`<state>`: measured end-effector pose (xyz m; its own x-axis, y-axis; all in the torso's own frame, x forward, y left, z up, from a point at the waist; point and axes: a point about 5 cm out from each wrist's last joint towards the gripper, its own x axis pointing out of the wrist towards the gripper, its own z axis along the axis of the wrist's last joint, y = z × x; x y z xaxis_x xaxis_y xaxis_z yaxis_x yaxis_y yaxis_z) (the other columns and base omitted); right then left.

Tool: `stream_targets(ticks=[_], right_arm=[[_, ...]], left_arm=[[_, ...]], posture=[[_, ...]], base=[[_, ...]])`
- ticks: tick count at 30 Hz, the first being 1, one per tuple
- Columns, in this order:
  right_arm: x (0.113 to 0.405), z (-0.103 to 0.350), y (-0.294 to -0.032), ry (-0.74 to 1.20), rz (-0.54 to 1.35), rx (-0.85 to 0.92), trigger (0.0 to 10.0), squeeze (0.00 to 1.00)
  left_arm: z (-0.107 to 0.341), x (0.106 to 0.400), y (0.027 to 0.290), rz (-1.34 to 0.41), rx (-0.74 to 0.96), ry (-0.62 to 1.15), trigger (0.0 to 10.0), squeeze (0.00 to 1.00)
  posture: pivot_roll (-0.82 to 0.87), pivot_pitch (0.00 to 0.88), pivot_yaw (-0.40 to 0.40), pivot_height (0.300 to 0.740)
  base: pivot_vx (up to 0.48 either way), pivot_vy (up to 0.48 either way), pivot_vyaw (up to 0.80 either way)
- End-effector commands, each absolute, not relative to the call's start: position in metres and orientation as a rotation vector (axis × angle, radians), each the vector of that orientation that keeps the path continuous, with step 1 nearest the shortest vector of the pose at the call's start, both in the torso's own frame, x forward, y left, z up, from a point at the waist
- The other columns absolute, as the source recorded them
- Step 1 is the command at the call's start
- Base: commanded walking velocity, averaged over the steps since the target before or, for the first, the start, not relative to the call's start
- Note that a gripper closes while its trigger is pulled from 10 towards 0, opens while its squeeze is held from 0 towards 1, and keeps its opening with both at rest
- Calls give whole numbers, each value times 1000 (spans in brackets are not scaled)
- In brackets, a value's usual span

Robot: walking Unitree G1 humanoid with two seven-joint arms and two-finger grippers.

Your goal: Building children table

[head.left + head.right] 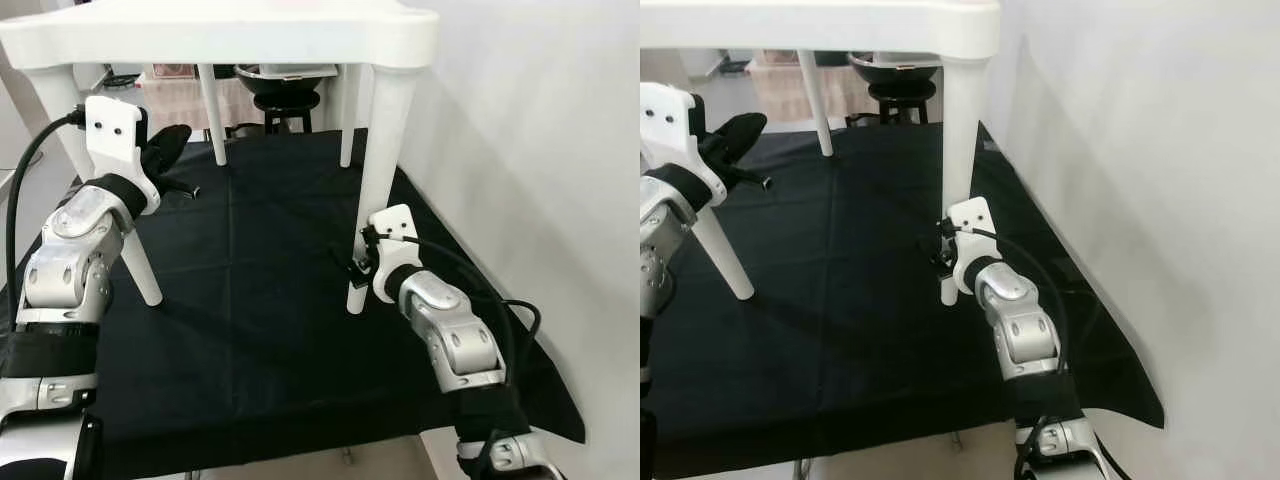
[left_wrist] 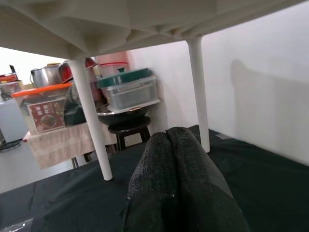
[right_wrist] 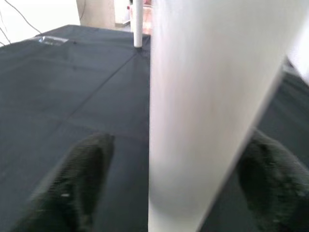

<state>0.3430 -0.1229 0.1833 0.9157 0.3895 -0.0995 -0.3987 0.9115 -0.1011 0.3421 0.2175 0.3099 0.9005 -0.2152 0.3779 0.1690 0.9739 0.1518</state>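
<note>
The white plastic children's table [image 1: 220,35] stands upright on its legs on a black cloth [image 1: 260,300]. My right gripper [image 1: 358,262] is low at the front right leg [image 1: 380,170], near its foot. In the right wrist view the leg [image 3: 203,111] runs between the two fingers [image 3: 82,179], which stand open with gaps on either side. My left gripper [image 1: 168,145] is raised under the tabletop, beside the front left leg [image 1: 140,260]. Its fingertips [image 2: 159,145] are shut together on nothing.
A white wall [image 1: 540,150] runs close along the right side. Behind the table stand a black stool with a bowl [image 1: 285,95] and a low cloth-covered shelf with lidded containers [image 2: 128,92]. The cloth's front edge [image 1: 300,440] lies near my body.
</note>
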Motion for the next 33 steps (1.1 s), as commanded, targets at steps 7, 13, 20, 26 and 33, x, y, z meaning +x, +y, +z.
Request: stream_targets(ticks=[7,13,20,26,33], right_arm=[[317,168,-162,101,451,-110,10000,1000],[290,151,-173,136,530,-93,10000,1000],[280,131,-175,200,493,-124,10000,1000],[282,127,-181,226,433,-103,10000,0],[284,134,-181,192,431,-67,10000,0]], left_arm=[[264,333,193,-276,76,-272,10000,0],[211,317,178,-286,75,-122,10000,0],[157,294,160,-280,66,48,10000,0],[140,282,154,-275,8,94,10000,0],[138,283,156,-242,24,100,10000,0]], posture=[[-70,2,3,740],[-76,0,8,740],[-78,0,14,740],[-75,0,10,740],[-75,0,4,740]], base=[[0,0,0],[0,0,0],[0,0,0],[0,0,0],[0,0,0]])
